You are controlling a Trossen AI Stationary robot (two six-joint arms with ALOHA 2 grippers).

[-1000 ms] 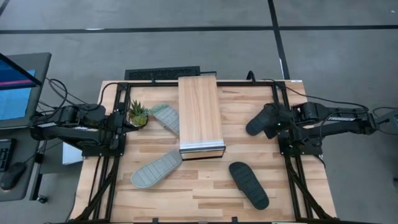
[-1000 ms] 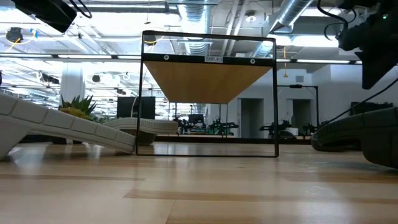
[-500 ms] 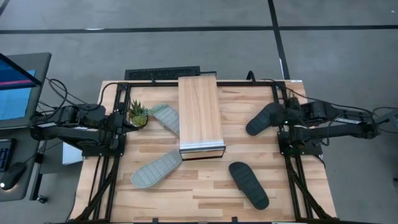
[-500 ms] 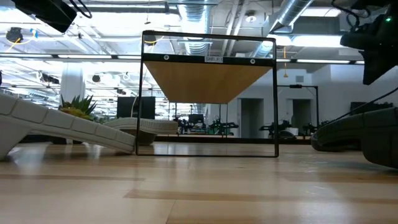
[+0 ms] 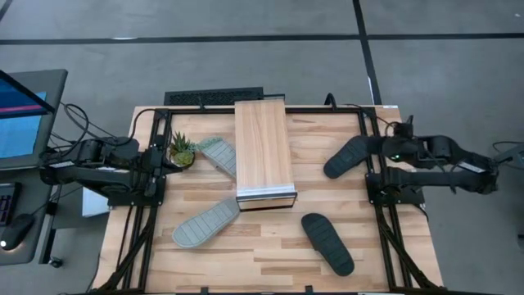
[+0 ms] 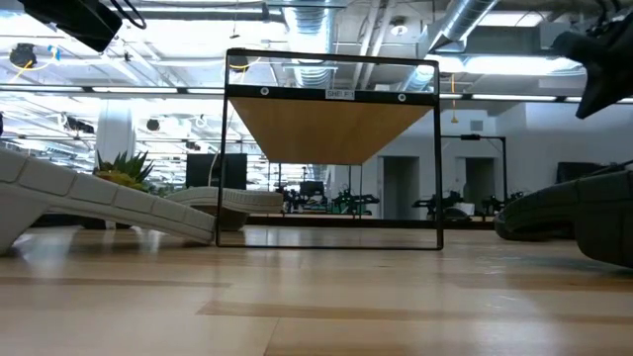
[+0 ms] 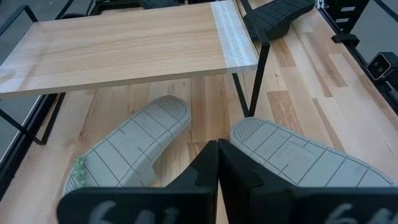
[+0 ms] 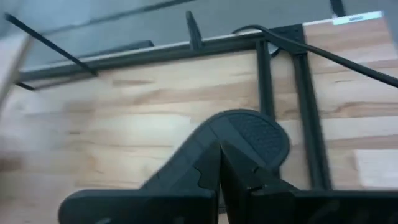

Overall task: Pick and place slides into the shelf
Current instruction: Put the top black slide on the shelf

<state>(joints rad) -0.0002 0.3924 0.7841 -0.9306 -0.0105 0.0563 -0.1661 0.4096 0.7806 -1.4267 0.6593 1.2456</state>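
While looking straight down from the high view, all four slides and the shelf appear at once on the worktop. Light-wood box top, silvery front edge, standing mid-worktop. Just left of the shelf: one pale grey-green slide, sole up, with a small potted plant beyond it. Near the shelf's front left corner: a second pale slide, also sole up. Right of the shelf, well apart: one black slide. Off the shelf's front right corner: the other black slide, lying alone.

From table height in the low view, something hidden from above: the shelf as an open black frame under its wooden top, seen straight through to the room behind, nothing inside. Pale slide left of the shelf there, black slide right of it.

Through the left wrist view, the shelf's wooden top with both pale soles below it, and the left hand pressed fully closed, empty, parked left of the shelf past the plant. High view of that hand beside the plant.

Through the right wrist view, the right hand likewise closed tight, holding nothing, over the black slide right of the shelf. From above, right hand at that slide's outer end.
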